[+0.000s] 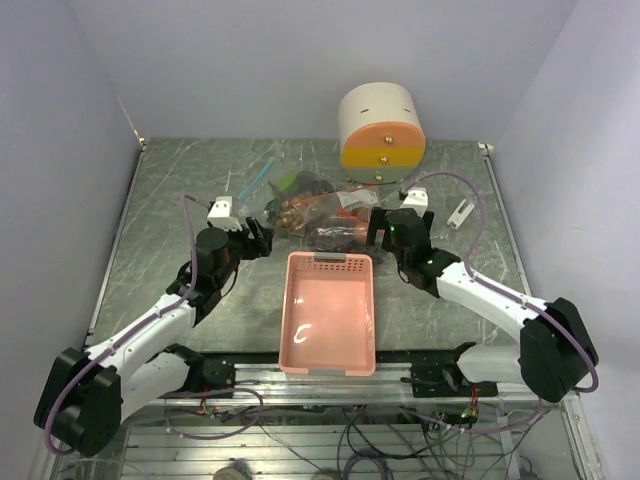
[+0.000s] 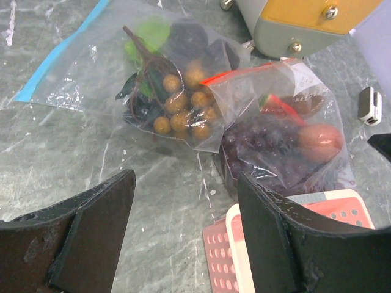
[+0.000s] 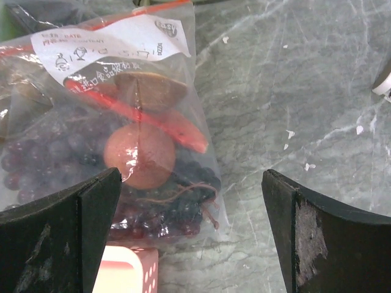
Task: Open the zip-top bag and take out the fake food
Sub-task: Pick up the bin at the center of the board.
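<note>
Tools spread, empty: left tool [image 2: 186,180] and right tool [image 3: 190,177] flank the zip-top bags [image 1: 310,210], which look unopened, fake food [image 2: 183,110] all inside.

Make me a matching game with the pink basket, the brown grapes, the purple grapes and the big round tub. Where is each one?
Things:
1. pink basket
2. brown grapes
3. purple grapes
4. round tub

Places:
A. inside the bag with the red strip
B. at the back of the table
C. inside the bag with the blue strip
D. at the front of the table

Pairs: 1-D, 2-C, 3-A, 4-B
</note>
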You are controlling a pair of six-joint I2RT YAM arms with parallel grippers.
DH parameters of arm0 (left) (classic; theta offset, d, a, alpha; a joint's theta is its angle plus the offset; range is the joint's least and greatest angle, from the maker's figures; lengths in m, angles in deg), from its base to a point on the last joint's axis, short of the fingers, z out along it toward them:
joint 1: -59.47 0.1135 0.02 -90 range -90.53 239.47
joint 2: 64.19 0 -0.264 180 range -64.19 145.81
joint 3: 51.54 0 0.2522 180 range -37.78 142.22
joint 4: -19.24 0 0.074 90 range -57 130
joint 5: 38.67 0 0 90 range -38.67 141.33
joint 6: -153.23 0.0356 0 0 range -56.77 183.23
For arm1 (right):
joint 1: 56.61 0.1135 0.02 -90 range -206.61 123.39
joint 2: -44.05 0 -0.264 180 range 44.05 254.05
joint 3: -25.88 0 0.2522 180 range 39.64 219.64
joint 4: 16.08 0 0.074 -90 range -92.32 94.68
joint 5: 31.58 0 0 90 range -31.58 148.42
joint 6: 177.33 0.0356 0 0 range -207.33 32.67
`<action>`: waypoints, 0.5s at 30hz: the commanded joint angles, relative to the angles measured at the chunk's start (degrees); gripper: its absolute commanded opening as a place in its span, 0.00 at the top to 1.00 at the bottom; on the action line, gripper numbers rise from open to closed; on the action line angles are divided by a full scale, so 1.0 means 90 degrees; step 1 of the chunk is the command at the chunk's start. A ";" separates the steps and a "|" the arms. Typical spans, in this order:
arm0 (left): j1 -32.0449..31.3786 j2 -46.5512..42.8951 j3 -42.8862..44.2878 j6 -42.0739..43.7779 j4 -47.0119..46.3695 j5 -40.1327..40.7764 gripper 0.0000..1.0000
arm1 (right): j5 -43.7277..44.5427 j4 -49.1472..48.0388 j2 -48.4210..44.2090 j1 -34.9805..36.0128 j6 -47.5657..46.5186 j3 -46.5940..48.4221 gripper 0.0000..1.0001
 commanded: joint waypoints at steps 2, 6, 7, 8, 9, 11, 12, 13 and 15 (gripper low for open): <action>-0.0034 -0.0191 0.0119 0.0073 -0.0052 0.0131 0.22 | 0.0207 0.0067 0.0007 -0.0006 0.0164 0.0113 0.00; -0.0033 -0.0310 0.0043 -0.0037 -0.0089 0.0121 0.25 | -0.0201 -0.0358 -0.0321 -0.0008 -0.0084 -0.0221 0.00; -0.0034 -0.0379 -0.0022 -0.0053 -0.0139 0.0120 0.26 | -0.0364 -0.0522 -0.0425 -0.0008 -0.0186 -0.0338 0.00; -0.0034 -0.0460 -0.0085 -0.0066 -0.0190 0.0139 0.27 | -0.0490 -0.0677 -0.0533 -0.0008 -0.0265 -0.0477 0.00; -0.0034 -0.0530 -0.0136 -0.0098 -0.0207 0.0168 0.28 | -0.0590 -0.0814 -0.0649 -0.0007 -0.0323 -0.0600 0.00; -0.0034 -0.0628 -0.0186 -0.0162 -0.0191 0.0320 0.31 | -0.0696 -0.1059 -0.0878 -0.0009 -0.0427 -0.0802 0.00; -0.0034 -0.0658 -0.0188 -0.0234 -0.0164 0.0459 0.33 | -0.0760 -0.1144 -0.0984 -0.0008 -0.0443 -0.0883 0.00; -0.0034 -0.0674 -0.0186 -0.0312 -0.0099 0.0579 0.35 | -0.0779 -0.1201 -0.1107 -0.0008 -0.0465 -0.0953 0.00; -0.0034 -0.0695 -0.0201 -0.0429 -0.0071 0.0760 0.37 | -0.0739 -0.1239 -0.1313 -0.0008 -0.0492 -0.1040 0.00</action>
